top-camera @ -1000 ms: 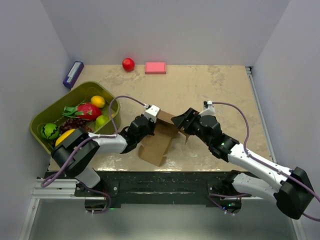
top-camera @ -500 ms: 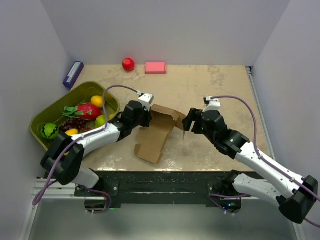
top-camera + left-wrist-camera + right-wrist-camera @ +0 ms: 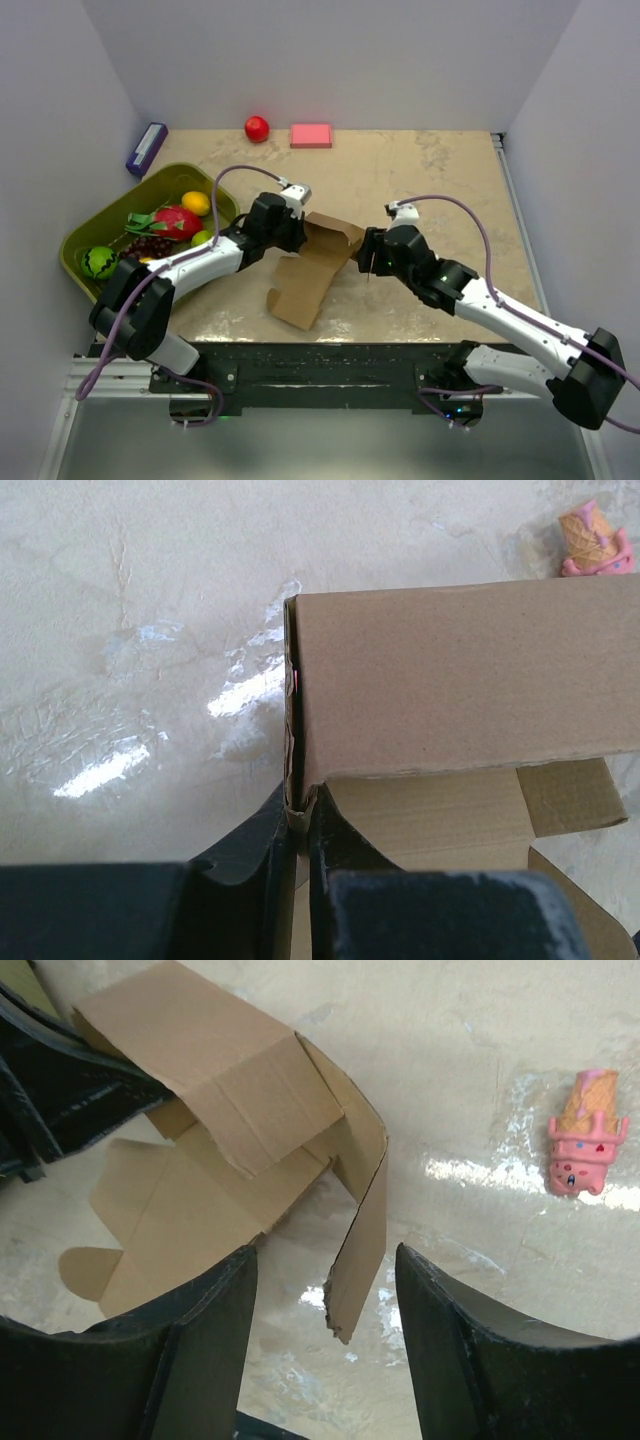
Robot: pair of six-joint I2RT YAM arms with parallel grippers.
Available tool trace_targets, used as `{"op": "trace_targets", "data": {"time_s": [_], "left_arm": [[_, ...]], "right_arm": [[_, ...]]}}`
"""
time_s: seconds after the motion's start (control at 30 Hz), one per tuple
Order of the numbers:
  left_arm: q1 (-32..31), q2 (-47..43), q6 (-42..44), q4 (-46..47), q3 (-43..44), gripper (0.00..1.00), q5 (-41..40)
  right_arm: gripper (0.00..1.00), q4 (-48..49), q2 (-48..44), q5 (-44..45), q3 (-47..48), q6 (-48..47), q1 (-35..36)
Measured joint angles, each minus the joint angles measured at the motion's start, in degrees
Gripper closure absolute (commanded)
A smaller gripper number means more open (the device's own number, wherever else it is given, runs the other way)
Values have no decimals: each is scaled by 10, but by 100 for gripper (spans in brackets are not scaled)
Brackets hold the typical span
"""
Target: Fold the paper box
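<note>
Left gripper (image 3: pixel 300 818) pinching paper box (image 3: pixel 312 268), right gripper (image 3: pixel 325 1260) spread; fold barely begun.
Box sits just 6 o'clock of centre on table (image 3: pixel 440 180). Left jaws are pressed onto a panel edge at its 10 o'clock corner, holding one wall raised. Right jaws straddle a loose hanging flap at 3 o'clock, no contact visible. Judged early: one panel up, near half flat, flaps unfolded, no closed sides. Squaring up and tucking all left.
</note>
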Motion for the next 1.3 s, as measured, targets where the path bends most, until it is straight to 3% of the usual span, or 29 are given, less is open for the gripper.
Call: {"op": "trace_targets", "data": {"time_s": [0.2, 0.57, 0.67, 1.3], "left_arm": [[2, 0, 0, 25, -15, 100, 9], [7, 0, 3, 34, -16, 100, 3], [8, 0, 9, 33, -16, 100, -12], [6, 4, 26, 38, -16, 100, -54]], "right_arm": [[51, -11, 66, 3, 10, 0, 15], [93, -24, 78, 25, 13, 10, 25], [100, -24, 77, 31, 13, 11, 26], [100, -19, 77, 35, 12, 22, 34]]}}
